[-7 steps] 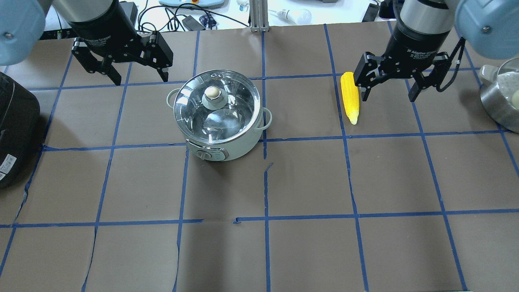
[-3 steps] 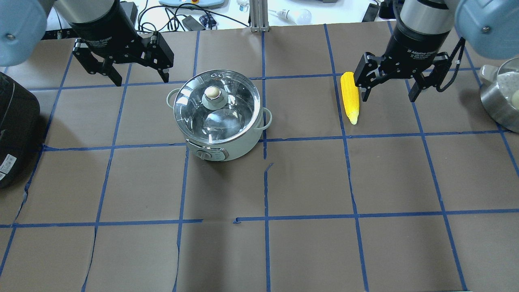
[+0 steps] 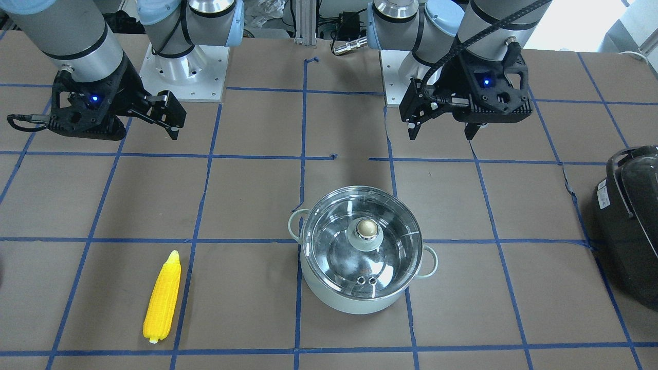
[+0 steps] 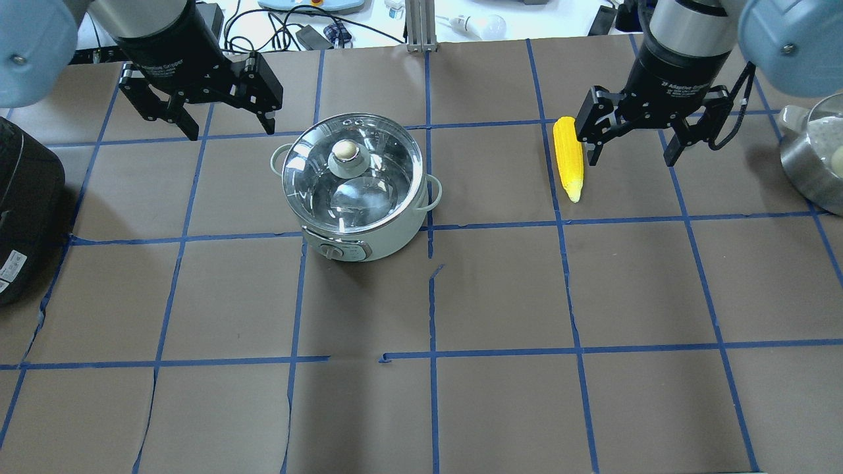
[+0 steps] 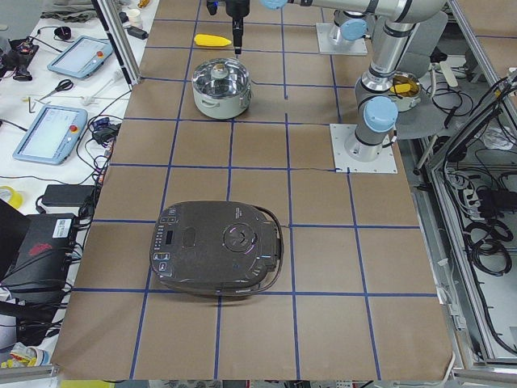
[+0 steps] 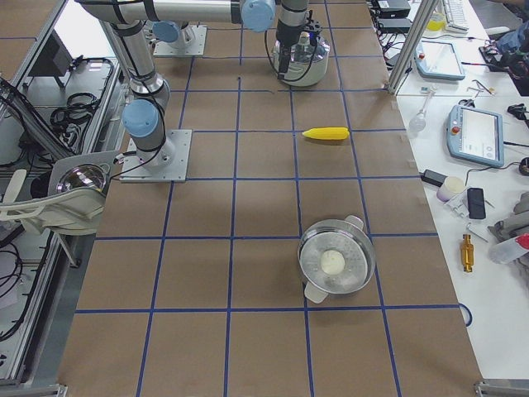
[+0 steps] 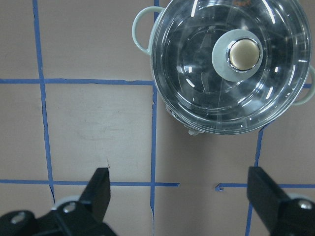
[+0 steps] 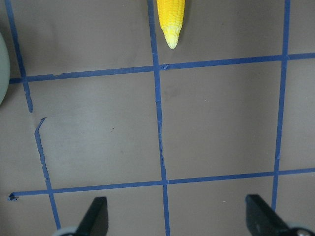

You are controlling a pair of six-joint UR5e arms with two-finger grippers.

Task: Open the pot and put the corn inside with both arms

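The mint-green pot (image 4: 402, 234) stands left of centre with its glass lid (image 4: 369, 191) on and the gold-topped knob (image 4: 343, 151) upright. It also shows in the front view (image 3: 339, 303) and the left wrist view (image 7: 142, 29). My left gripper (image 4: 229, 128) is open and empty, hovering off the pot's near left side. The yellow corn (image 4: 568, 158) lies flat on the table, its tapered tip toward me; its tip shows in the right wrist view (image 8: 170, 17). My right gripper (image 4: 630, 158) is open and empty, hovering just right of the corn.
A black appliance (image 4: 23, 210) with a handle sits at the table's left edge. A steel pan (image 4: 813, 158) holding a white ball sits at the right edge. Cables and devices lie beyond the far edge. Blue tape lines grid the brown table.
The left gripper has not moved. The pot, lid, corn and right gripper have not moved.
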